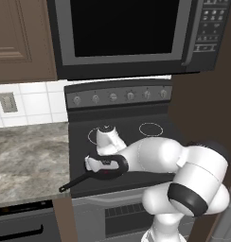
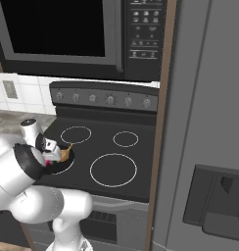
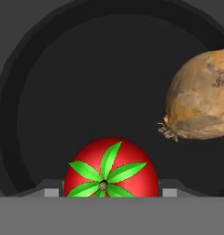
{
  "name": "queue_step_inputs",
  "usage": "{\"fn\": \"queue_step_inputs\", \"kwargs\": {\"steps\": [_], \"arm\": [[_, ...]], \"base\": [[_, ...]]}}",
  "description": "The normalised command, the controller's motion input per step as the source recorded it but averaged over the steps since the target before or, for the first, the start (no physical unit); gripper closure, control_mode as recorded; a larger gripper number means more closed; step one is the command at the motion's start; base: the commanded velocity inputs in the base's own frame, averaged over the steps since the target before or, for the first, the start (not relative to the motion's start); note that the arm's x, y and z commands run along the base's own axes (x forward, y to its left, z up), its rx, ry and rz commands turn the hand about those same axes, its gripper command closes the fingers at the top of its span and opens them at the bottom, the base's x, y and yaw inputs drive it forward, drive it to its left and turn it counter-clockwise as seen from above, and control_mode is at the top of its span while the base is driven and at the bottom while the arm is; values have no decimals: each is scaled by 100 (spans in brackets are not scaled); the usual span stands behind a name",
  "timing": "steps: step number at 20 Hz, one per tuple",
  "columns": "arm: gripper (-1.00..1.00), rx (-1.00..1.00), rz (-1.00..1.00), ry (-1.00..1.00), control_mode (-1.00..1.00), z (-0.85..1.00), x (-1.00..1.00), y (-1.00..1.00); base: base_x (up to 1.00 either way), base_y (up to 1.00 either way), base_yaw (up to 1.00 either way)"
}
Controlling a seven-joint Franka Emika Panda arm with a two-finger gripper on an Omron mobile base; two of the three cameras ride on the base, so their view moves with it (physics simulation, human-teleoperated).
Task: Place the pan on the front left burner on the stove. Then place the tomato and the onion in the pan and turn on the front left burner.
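The black pan (image 1: 118,163) lies on the stove (image 1: 136,142) over the front left burner, its long handle (image 1: 72,184) pointing off the front left corner. In the hand view the pan's floor (image 3: 86,92) spreads behind the red tomato (image 3: 111,165), which rests in it with its green stem up. The tan onion (image 3: 201,101) also lies in the pan, to the right of the tomato, and shows beside the hand in the right base view (image 2: 66,153). My gripper (image 3: 109,193) hangs low over the pan, open, a fingertip (image 3: 52,193) on each side of the tomato with a slim gap.
A row of knobs (image 1: 112,97) runs along the stove's back panel. A microwave (image 1: 127,28) hangs above. The big front right ring (image 2: 113,169) and the small back rings (image 2: 125,138) are bare. A marble counter (image 1: 27,151) lies left, a tall grey fridge (image 2: 204,147) right.
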Motion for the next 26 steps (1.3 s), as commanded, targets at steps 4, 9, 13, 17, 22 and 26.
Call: {"fn": "queue_step_inputs", "kwargs": {"steps": [4,9,13,17,22,26], "arm": [[-100,0,0,-4,-100,0,0,-19],[-100,0,0,-2,-100,6,0,-9],[-100,2,0,-8,-100,47,-12,0],[-100,4,0,-11,-100,72,-30,0],[-100,1,0,-14,-100,45,-8,0],[-100,0,0,-22,-100,24,0,1]], "base": [[0,0,0],[0,0,0],[0,0,0],[0,0,0],[0,0,0],[0,0,0]]}}
